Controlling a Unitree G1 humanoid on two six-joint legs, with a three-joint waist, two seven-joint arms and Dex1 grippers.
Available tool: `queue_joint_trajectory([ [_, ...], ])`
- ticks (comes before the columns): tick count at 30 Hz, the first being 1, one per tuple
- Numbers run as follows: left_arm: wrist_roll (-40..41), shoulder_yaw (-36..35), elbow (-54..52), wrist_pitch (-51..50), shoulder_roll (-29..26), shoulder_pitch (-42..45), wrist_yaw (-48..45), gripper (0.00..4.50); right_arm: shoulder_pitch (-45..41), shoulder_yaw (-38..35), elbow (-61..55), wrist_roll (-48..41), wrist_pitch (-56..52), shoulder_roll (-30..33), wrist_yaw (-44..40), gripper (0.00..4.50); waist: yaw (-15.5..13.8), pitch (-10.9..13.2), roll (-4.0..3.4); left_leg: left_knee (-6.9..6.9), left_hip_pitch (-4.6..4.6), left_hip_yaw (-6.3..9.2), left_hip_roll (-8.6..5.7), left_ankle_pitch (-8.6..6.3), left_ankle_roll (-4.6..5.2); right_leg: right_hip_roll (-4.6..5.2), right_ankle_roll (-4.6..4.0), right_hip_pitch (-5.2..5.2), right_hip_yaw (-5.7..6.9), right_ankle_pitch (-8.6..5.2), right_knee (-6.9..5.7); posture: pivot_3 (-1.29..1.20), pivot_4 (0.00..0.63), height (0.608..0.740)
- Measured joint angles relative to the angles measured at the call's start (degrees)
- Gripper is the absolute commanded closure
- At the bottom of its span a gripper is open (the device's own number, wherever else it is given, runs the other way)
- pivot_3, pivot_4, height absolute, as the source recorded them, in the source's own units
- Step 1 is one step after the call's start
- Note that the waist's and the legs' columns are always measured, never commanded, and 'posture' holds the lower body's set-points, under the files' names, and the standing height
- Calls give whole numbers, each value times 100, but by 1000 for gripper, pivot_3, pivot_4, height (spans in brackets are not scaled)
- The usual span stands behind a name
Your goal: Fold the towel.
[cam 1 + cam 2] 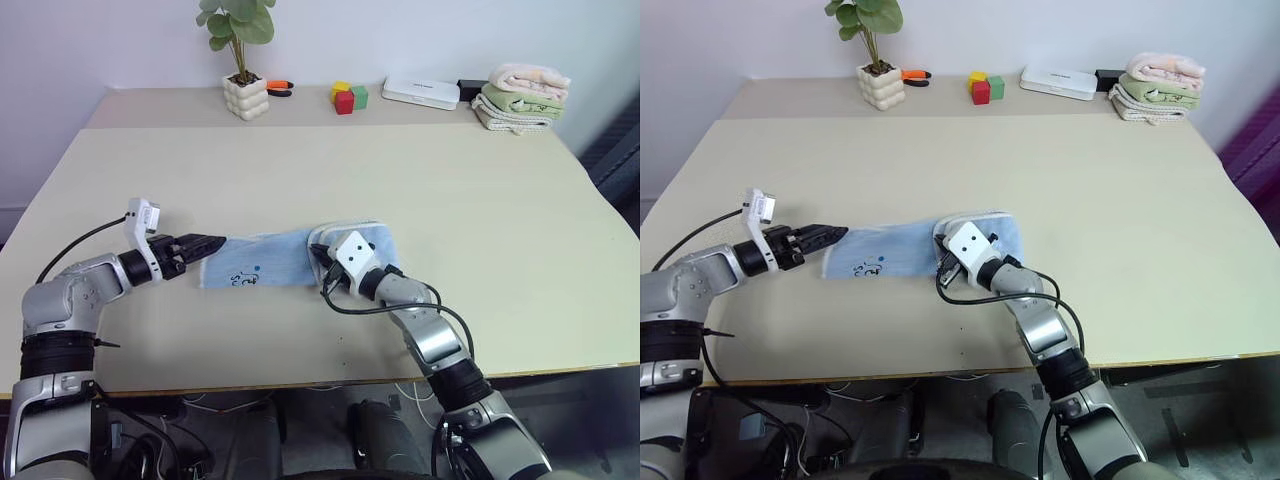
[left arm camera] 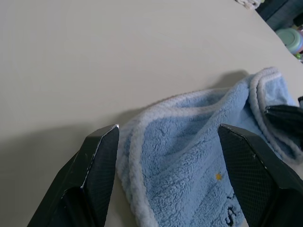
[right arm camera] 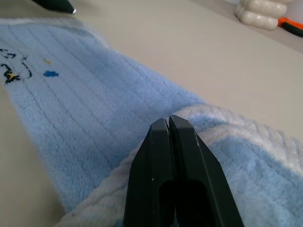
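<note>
While a broad beige tabletop [image 1: 430, 190] spans most of the frame, the light blue terry-cloth towel [image 1: 262, 262] with a pale hem lies flat as a long band at lower centre, its right end doubled over into a thicker fold. At lower left, the left gripper [image 1: 205, 244] sits at the towel's left end with its two black fingers [image 2: 97, 163] spread wide on either side of the hem, holding nothing. At lower centre, the right gripper [image 3: 169, 124] rests against the folded right end with its fingers pressed tight together; whether any cloth is pinched between them cannot be told. Along the top edge stand a stack of folded pink, green and beige towels [image 1: 522, 97] at upper right, a leafy green plant in a knobbly white pot [image 1: 242, 55] at upper centre-left, a flat white box [image 1: 421, 92], and small red, yellow and green blocks [image 1: 349, 97].
</note>
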State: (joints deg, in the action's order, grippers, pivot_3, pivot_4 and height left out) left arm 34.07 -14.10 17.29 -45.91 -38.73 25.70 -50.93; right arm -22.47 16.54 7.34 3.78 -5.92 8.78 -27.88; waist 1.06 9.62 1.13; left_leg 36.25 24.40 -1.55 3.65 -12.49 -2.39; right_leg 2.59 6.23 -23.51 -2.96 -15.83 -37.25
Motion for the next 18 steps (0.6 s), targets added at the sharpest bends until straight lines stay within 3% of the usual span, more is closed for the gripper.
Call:
queue_joint_trajectory([
  [2,-105,103,82,53,24,1,-7,1143,-20,0,8,2,3,-10,18,4500,-7,0,0,0,0,0,0,0,0,0,0,0,0,0,0,0,150,740],
  [5,-228,224,268,193,132,23,-18,1929,-20,1,13,6,3,-21,43,4500,-11,0,1,1,0,0,-1,0,0,0,0,0,0,0,0,0,150,740],
  [10,-343,266,430,267,132,149,-60,4364,-20,-1,13,28,3,-8,56,4500,-7,0,1,0,0,0,-1,0,0,0,0,0,0,0,0,0,150,740],
  [18,-374,265,517,274,132,194,-113,4477,-20,-1,13,44,2,-13,84,4500,-6,0,1,0,0,0,0,0,0,0,0,0,0,0,0,0,150,740],
])
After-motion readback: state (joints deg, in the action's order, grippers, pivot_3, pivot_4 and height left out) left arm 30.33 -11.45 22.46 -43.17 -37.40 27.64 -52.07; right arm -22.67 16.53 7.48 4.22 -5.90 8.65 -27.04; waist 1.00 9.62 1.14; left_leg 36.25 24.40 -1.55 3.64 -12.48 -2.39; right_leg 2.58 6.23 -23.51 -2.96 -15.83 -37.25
